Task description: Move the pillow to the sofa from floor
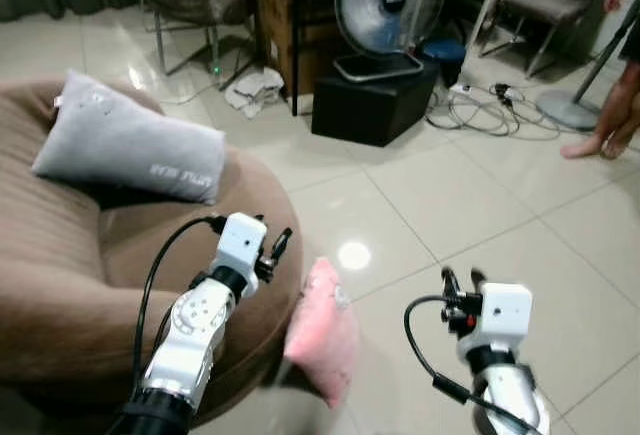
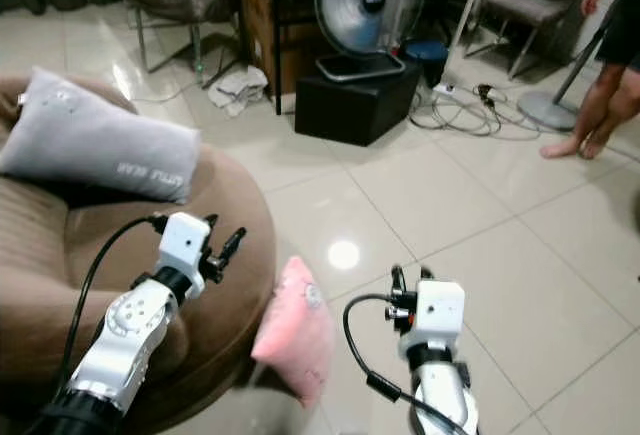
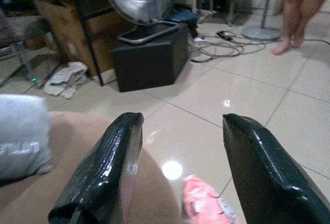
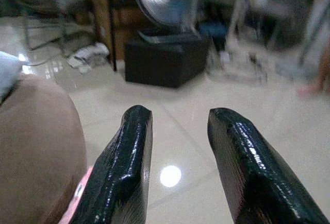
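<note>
A pink pillow [image 1: 322, 330] stands on the tiled floor, leaning against the side of the round brown sofa [image 1: 60, 255]. A grey pillow [image 1: 125, 145] lies on the sofa's top. My left gripper [image 1: 282, 245] hovers open over the sofa's edge, just above and left of the pink pillow. In the left wrist view the pink pillow [image 3: 203, 203] lies below the open black fingers [image 3: 111, 167]. My right gripper [image 1: 460, 280] is open above the floor, to the right of the pink pillow, holding nothing. The pink pillow's edge [image 4: 80, 195] peeks beside the right fingers [image 4: 126, 162].
A black box [image 1: 372, 100] with a standing fan [image 1: 388, 5] on it sits ahead, next to a dark desk and chairs. Cables [image 1: 490, 105] lie on the floor at the right. A person's bare legs [image 1: 610, 115] stand at the far right. White cloth [image 1: 252, 90] lies by the desk.
</note>
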You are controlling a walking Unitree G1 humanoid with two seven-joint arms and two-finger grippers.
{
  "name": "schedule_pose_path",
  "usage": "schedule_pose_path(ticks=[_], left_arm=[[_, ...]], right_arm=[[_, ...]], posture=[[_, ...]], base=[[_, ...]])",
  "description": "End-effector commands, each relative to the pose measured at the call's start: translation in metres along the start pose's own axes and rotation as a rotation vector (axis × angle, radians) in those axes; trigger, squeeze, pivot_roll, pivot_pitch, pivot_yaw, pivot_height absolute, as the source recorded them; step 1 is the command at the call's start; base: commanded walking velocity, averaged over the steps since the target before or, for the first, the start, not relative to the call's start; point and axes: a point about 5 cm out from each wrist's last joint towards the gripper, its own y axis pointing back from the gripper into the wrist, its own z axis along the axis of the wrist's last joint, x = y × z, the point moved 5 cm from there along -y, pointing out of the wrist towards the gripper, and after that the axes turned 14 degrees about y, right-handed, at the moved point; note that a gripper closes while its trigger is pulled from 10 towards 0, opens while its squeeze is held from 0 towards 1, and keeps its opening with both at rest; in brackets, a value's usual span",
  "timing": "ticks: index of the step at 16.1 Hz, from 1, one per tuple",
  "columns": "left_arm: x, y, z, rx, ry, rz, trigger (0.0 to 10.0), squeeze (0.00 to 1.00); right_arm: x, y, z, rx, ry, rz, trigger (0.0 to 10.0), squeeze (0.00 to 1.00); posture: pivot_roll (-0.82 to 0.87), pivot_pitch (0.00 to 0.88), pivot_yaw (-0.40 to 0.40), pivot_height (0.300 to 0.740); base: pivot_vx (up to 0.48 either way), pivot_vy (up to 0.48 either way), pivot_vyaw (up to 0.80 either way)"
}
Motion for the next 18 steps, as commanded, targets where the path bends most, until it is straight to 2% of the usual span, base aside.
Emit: schedule_pose_path(ticks=[1, 3, 4, 6, 8, 10, 12, 15, 18], left_arm=[[-0.006, 0.002, 0.002, -0.011, 0.001, -0.007, 10.0, 0.0], [-0.007, 0.009, 0.0, -0.015, -0.014, -0.006, 10.0, 0.0], [-0.01, 0.019, -0.006, -0.003, -0.058, -0.027, 10.0, 0.0], [-0.007, 0.026, -0.01, -0.001, -0.048, -0.017, 10.0, 0.0], [-0.005, 0.035, -0.005, -0.027, -0.024, 0.011, 10.0, 0.0], [-0.007, 0.034, 0.003, -0.056, -0.027, 0.015, 10.0, 0.0], [-0.009, 0.023, 0.005, -0.064, -0.058, 0.008, 10.0, 0.0], [-0.012, 0.016, 0.007, -0.062, -0.045, -0.004, 10.0, 0.0], [-0.016, 0.014, 0.007, -0.065, -0.044, -0.029, 10.0, 0.0]], right_arm=[[-0.002, -0.004, 0.012, -0.06, 0.026, 0.012, 10.0, 0.0], [0.005, -0.011, 0.018, -0.102, 0.054, 0.057, 10.0, 0.0], [0.009, -0.016, 0.022, -0.132, 0.059, 0.094, 10.0, 0.0], [0.012, -0.02, 0.022, -0.146, 0.071, 0.134, 10.0, 0.0], [0.008, -0.029, 0.016, -0.161, 0.081, 0.146, 10.0, 0.0], [-0.001, -0.035, 0.012, -0.151, 0.055, 0.117, 10.0, 0.0], [-0.006, -0.038, 0.012, -0.154, 0.039, 0.087, 10.0, 0.0], [0.005, -0.033, 0.008, -0.165, 0.049, 0.125, 10.0, 0.0], [0.006, -0.033, 0.007, -0.169, 0.05, 0.128, 10.0, 0.0]], posture=[[-0.04, 0.0, -0.025, 0.74], [-0.03, 0.002, -0.032, 0.74], [-0.02, 0.003, -0.038, 0.74], [-0.02, 0.005, -0.041, 0.74], [-0.01, 0.007, -0.038, 0.74], [-0.01, 0.009, -0.031, 0.74], [0.01, 0.009, -0.047, 0.74], [0.0, 0.005, -0.042, 0.74], [-0.01, 0.005, -0.036, 0.74]], base=[[0.0, -0.431, 0.0], [0.129, -0.201, 0.0], [0.0, 0.0, 0.0], [0.0, 0.0, 0.0], [0.0, 0.0, 0.0], [0.0, 0.0, 0.0], [0.0, 0.0, 0.0], [0.0, 0.0, 0.0], [0.087, 0.0, 0.44]])
